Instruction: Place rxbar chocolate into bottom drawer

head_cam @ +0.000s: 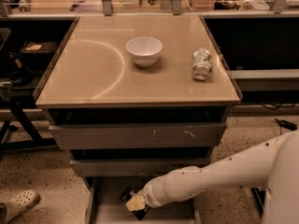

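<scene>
The bottom drawer [105, 213] is pulled open at the foot of the grey cabinet, a shallow grey tray. My white arm reaches in from the right, and my gripper [135, 203] hangs low over the drawer's middle. A small dark bar, the rxbar chocolate [127, 195], sticks out at the gripper's tip, just above the drawer floor. The gripper's pale end covers part of the bar.
On the tan tabletop [93, 73] stand a white bowl [144, 50] and a silver-white can [202, 64] lying on its side. Two wider grey drawers [135, 135] sit above. A pale shoe [18, 205] is on the floor at left.
</scene>
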Controlling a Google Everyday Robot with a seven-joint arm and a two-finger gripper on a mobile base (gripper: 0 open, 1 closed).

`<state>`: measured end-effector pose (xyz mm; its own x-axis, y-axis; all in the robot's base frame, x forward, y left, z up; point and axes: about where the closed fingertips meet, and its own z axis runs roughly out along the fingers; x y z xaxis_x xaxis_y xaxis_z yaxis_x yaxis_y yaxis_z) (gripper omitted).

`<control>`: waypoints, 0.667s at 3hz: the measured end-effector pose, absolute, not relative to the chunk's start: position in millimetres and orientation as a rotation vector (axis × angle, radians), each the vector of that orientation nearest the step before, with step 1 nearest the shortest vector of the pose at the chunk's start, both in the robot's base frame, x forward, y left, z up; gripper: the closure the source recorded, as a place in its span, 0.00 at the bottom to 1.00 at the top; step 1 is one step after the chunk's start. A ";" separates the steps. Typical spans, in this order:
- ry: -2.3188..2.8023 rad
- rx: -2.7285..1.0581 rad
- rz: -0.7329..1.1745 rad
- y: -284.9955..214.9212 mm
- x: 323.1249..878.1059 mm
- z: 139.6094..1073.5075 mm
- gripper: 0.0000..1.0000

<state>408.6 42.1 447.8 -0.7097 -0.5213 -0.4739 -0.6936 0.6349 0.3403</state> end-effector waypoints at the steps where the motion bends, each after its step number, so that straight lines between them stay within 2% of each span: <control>1: 2.568 -0.786 0.744 21.0 414.0 377.9 1.00; 2: 2.559 -0.627 0.787 19.0 425.2 323.5 1.00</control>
<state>425.2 19.0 323.5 -0.8242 -0.2991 -0.4809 -0.5177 0.7422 0.4256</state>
